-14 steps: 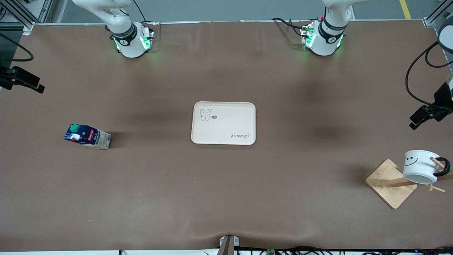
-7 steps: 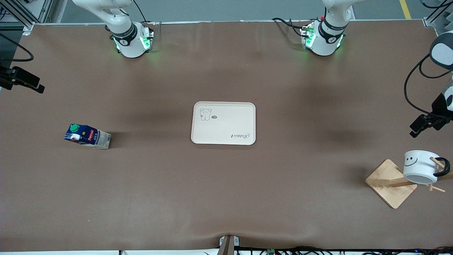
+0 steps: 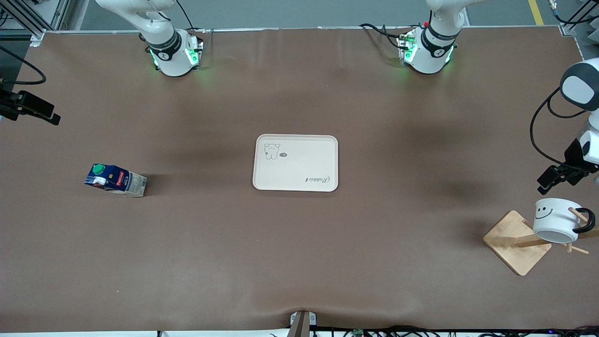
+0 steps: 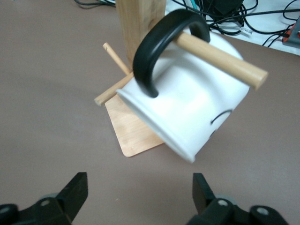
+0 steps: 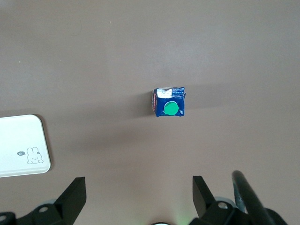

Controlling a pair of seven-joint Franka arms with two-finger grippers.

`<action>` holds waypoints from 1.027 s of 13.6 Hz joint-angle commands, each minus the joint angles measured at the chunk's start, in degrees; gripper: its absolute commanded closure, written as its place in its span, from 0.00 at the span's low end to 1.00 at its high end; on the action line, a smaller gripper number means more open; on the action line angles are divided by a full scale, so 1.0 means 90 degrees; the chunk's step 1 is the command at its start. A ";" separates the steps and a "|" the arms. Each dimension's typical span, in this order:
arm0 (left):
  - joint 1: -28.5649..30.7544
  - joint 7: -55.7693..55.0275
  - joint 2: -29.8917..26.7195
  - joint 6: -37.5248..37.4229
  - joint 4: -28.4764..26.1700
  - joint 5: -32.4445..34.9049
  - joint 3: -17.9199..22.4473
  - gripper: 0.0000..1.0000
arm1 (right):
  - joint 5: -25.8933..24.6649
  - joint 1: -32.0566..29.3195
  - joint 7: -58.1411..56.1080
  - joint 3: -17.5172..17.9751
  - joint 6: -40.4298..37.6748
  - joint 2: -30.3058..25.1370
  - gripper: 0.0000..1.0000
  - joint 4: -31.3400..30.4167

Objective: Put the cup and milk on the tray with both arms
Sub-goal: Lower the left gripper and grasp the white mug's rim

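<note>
The counter (image 3: 299, 262) carries the cream tray (image 3: 299, 164) at its centre, bare, so neither item has been delivered. The wooden stand (image 3: 512, 238) sits at about four o'clock from the tray, toward the left arm's end. The cup (image 3: 554, 220) hangs tilted on it, its black handle (image 4: 154, 51) threaded over a slanting peg (image 4: 220, 58). The milk (image 3: 114, 180) stands upright on the counter at about nine o'clock from the tray, well apart from it. The left gripper (image 4: 140, 190) hangs over the counter at the cup's twelve o'clock in the front view, jaws spread wide, touching nothing. The right gripper (image 5: 139, 192) is high over the counter near the milk, jaws equally wide, and appears to be waiting. Assessment: the step in hand is the approach to the cup. Recommended practice: straddle the white body with both fingers clear of handle and peg, close firmly, then draw the cup along the peg's axis off its free end. A straight lift would likely snag the handle and tip the stand.
</note>
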 commanded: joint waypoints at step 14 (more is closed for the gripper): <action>-0.0049 0.0137 0.0434 0.0681 0.0402 -0.0049 -0.0636 0.36 | -0.0052 -0.0042 0.0034 0.0023 0.0108 0.0358 0.00 0.0070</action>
